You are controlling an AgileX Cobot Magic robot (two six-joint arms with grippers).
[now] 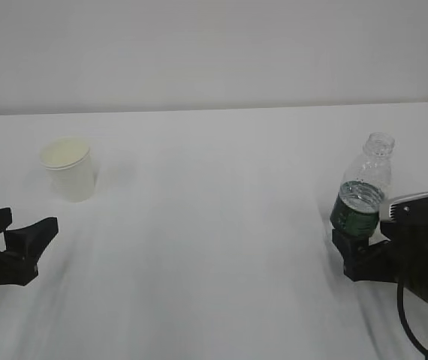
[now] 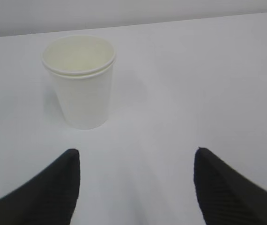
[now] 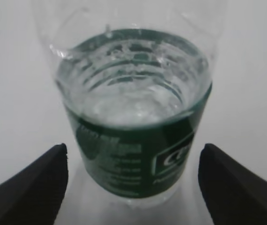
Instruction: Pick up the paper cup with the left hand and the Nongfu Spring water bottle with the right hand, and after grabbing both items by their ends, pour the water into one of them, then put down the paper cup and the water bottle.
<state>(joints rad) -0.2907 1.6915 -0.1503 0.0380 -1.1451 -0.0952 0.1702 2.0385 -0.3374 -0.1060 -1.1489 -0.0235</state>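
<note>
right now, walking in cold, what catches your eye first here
The uncapped water bottle with its dark green label stands at the table's right, the open right pincer right at its base. Far left, a white paper cup stands upright alone, with the open left pincer short of it.

A small white tapered paper cup [image 1: 70, 169] with a cream-coloured inside and a rolled rim is seen standing upright and empty on the left part of the white table, with its mouth facing up. A small clear ribbed plastic water bottle [image 1: 363, 190] with a dark green label band and no cap is seen upright on the right part of the table, well apart from the cup and taller than it. Clear colourless water [image 3: 133, 101] is held in the bottle, its surface lying near the top edge of the green band.
</note>
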